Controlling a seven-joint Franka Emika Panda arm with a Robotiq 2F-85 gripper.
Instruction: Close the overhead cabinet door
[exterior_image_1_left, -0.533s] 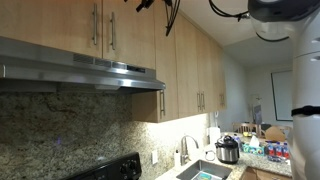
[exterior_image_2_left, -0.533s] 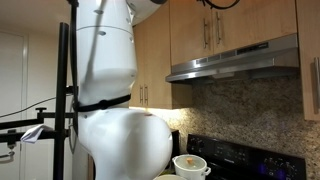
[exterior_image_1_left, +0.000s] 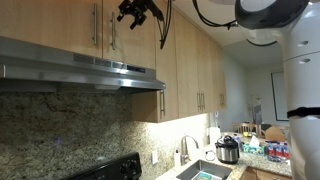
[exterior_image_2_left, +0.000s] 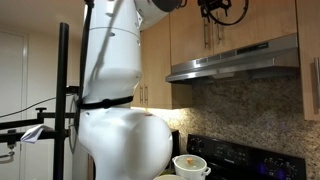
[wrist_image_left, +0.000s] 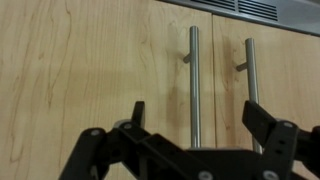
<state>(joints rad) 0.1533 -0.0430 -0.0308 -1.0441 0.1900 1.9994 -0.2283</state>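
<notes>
Hovering before the overhead cabinet door (wrist_image_left: 90, 60), the pincer (wrist_image_left: 197, 118) gapes wide, gripping nothing. That door, above the range hood (exterior_image_1_left: 80, 68), looks flush with its neighbour, so closing seems done, with only backing away left.

The countertop (exterior_image_1_left: 246, 160) carries a round cooker (exterior_image_1_left: 228, 150) (beside the sink (exterior_image_1_left: 205, 172)).

A home kitchen: light-wood wall cabinets (exterior_image_1_left: 50, 25) across the top, a steel range hood (exterior_image_1_left: 80, 68) over a black stove (exterior_image_1_left: 112, 168), speckled granite backsplash (exterior_image_1_left: 60, 125), and a sink faucet (exterior_image_1_left: 185, 150) at lower right.
</notes>
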